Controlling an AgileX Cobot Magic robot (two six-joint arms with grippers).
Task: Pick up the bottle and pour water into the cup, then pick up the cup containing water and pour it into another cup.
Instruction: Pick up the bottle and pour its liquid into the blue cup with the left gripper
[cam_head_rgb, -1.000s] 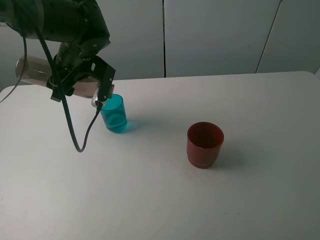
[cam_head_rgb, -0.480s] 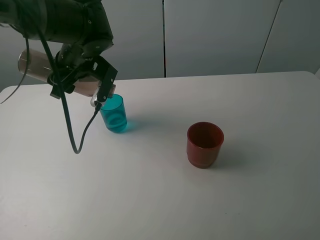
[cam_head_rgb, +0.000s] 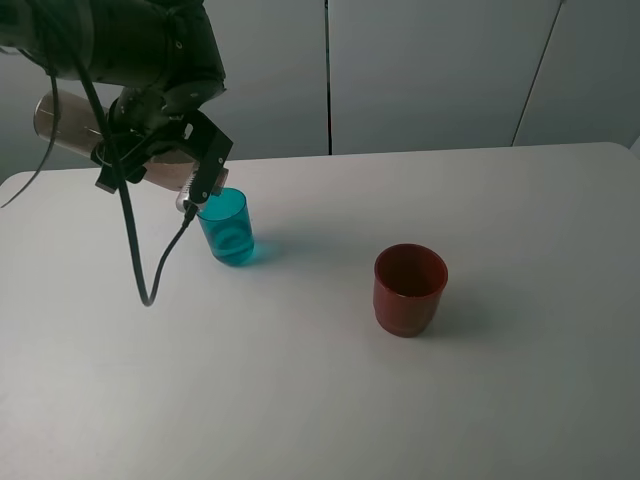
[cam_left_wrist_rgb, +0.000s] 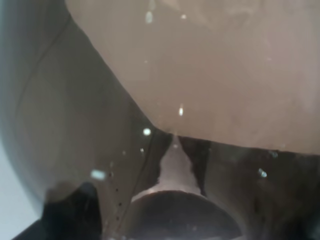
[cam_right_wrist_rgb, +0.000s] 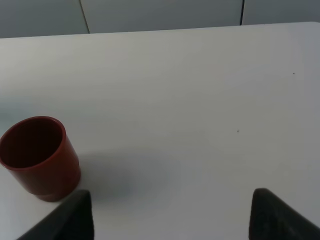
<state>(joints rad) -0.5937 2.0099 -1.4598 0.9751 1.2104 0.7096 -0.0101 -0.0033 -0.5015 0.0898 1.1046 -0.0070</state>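
The left tool (cam_head_rgb: 158, 170) is closed around the transparent smoky grey-brown plastic bottle (cam_head_rgb: 60, 125). The bottle lies almost horizontal above the white counter (cam_head_rgb: 520, 380), with its narrow neck at the rim of the smooth translucent teal cup (cam_head_rgb: 228, 228). The left wrist view shows only the blurred brown wall of the bottle from very close, while the right wrist view shows the right tool (cam_right_wrist_rgb: 172, 220) spread wide and empty near the squat red-brown cup (cam_right_wrist_rgb: 40, 157), with much free counter up to the far edge.
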